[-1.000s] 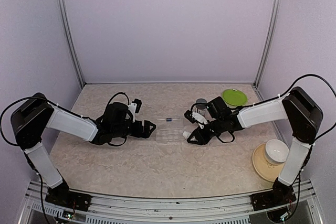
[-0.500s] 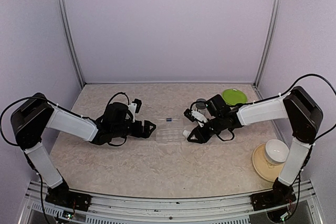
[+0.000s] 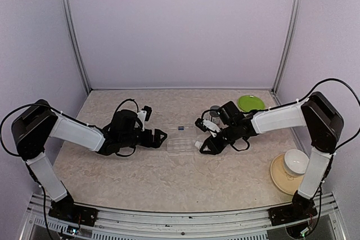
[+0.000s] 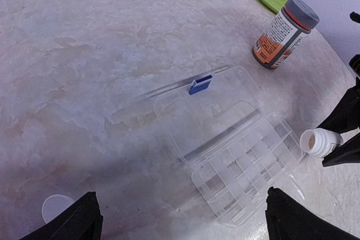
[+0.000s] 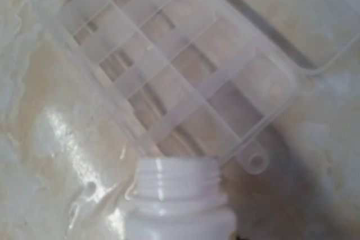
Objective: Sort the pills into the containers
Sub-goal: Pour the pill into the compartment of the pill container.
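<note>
The clear pill box (image 3: 183, 141) lies open between my arms; its compartments (image 4: 247, 167) look empty, and they also show in the right wrist view (image 5: 169, 82). A small blue latch (image 4: 201, 84) sits on its flat lid. No loose pills show. My right gripper (image 3: 203, 142) is shut on an open white bottle (image 3: 198, 144), tilted with its mouth (image 5: 177, 175) at the box's right edge. The bottle (image 4: 318, 141) shows a tan inside. My left gripper (image 3: 160, 136) is open and empty, low at the box's left end (image 4: 180, 231).
An orange-labelled bottle with a grey cap (image 4: 284, 32) stands behind the box. A white cap (image 4: 56, 209) lies on the table near my left finger. A green plate (image 3: 251, 103) is at the back right. A white bowl (image 3: 296, 162) on a tan plate is at the front right.
My right gripper has shifted slightly left with the white bottle, closer to the box's edge. The left arm has not moved.
</note>
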### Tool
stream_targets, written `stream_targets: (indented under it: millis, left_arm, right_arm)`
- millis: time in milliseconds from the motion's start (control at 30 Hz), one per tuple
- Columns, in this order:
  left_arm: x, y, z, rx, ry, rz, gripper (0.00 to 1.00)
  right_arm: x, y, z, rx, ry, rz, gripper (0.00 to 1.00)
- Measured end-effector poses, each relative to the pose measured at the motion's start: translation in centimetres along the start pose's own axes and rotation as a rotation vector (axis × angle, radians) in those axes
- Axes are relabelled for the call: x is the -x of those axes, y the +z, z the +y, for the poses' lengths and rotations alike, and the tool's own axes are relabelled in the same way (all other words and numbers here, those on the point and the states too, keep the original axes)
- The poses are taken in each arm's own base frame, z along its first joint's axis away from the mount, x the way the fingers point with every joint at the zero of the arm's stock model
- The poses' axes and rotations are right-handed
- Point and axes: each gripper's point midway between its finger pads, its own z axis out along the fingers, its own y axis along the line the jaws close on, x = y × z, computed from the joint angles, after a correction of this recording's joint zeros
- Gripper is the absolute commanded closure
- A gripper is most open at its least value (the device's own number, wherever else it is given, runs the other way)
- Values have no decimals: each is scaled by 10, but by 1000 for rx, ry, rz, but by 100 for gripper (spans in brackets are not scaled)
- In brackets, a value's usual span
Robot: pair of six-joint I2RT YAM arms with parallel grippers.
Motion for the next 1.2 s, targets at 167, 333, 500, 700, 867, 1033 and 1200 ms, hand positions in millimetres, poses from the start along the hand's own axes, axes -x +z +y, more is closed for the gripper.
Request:
stream_targets:
  millis: [167, 333, 500, 700, 867, 1033, 1200]
  left_arm:
    - [0, 0, 0, 0, 0, 0, 1]
    - [0, 0, 0, 0, 0, 0, 1]
    - [0, 0, 0, 0, 0, 0, 1]
    - [0, 0, 0, 0, 0, 0, 1]
    - [0, 0, 0, 0, 0, 0, 1]
    - [0, 0, 0, 0, 0, 0, 1]
    - [0, 0, 0, 0, 0, 0, 1]
  right_arm:
    - [1, 1, 1, -4, -3, 11, 81]
    - [-1, 1, 1, -9, -1, 27, 81]
    - [0, 0, 1, -15, -4, 38, 81]
    - [-1, -1, 1, -27, -7, 57, 80]
    - [-2, -2, 1, -31, -11, 70, 80]
    - [-2, -1, 1, -36, -15, 85, 80]
    - [-1, 0, 3, -37, -18, 103, 80]
